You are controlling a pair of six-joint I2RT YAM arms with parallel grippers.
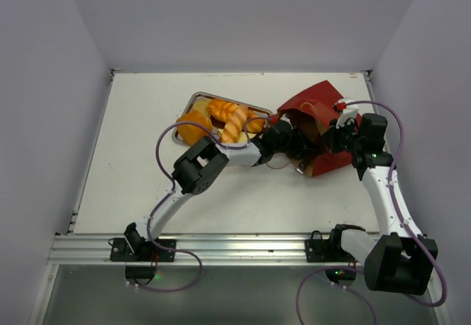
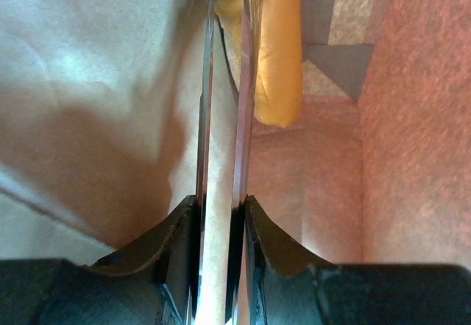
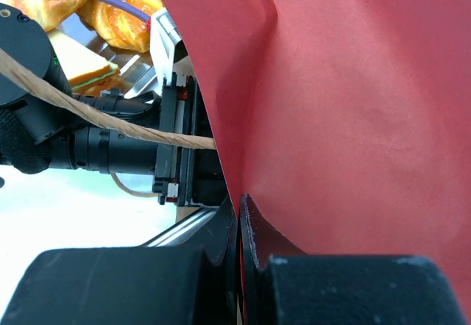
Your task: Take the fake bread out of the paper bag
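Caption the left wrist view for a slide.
Left gripper inside paper bag, jaws nearly together at a golden fake bread roll.

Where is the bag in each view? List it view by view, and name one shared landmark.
Top external: bag lies right of centre.
Left wrist: bag fills the frame; the camera looks inside it.
Right wrist: the bag's red outside fills the right half.
Shared landmark: left arm reaching into the bag, seen dark at the left of the right wrist view.
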